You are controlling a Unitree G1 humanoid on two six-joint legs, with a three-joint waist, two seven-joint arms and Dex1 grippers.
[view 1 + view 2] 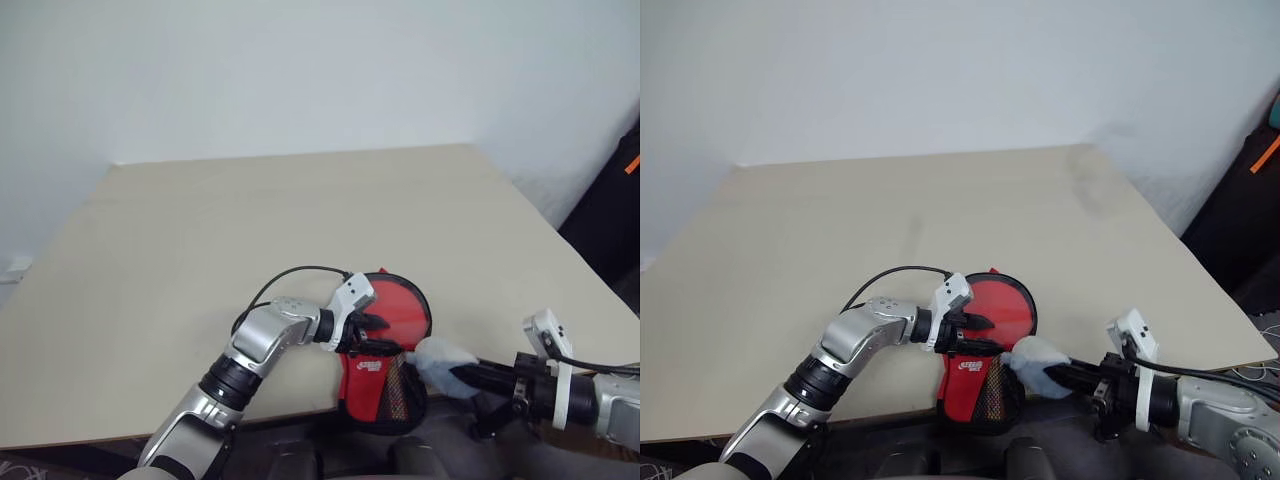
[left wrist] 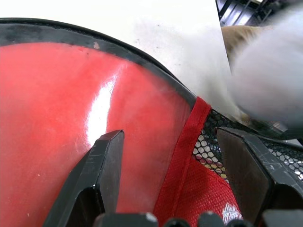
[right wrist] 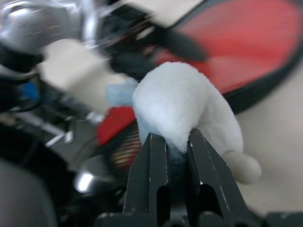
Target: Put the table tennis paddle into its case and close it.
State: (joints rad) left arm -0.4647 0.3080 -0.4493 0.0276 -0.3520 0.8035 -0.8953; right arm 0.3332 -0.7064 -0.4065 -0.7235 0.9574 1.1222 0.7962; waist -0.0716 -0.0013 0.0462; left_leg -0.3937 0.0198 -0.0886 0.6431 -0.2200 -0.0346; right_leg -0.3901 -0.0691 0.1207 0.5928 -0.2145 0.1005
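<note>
Tabletop (image 1: 300, 230) of pale beige wood carries the work, and everything sits at its near edge, toward the right-hand corner. The case (image 1: 385, 385), a black-rimmed pouch with a clear side and a red logo panel, lies mostly on the surface and partly hanging over that near edge, its narrow mesh end drooping below. The table tennis paddle (image 1: 400, 312) appears to be already inside, its round red face showing through the clear side, resting on the tabletop just in from the edge. The overhang likely leaves the zip rim free to reach from below and from the side.

The left gripper (image 1: 372, 335) reaches in from the left across the near edge and straddles the case where the round part narrows. Its two black fingers (image 2: 102, 165) stand well apart, one lying on the clear red face and the other over the mesh beside the red seam. They seem to pin the case down and steady it, not pinch it; a firm hold cannot be confirmed.

The right gripper (image 1: 462, 378) sits beyond the near edge, to the right of the case. Its fingers (image 3: 151, 175) are drawn tightly together on a fluffy white tuft (image 1: 440, 360), which looks like a pull attached to the zip, though the join is hidden. Judging by this, the zip is being worked while the other arm braces the case.
</note>
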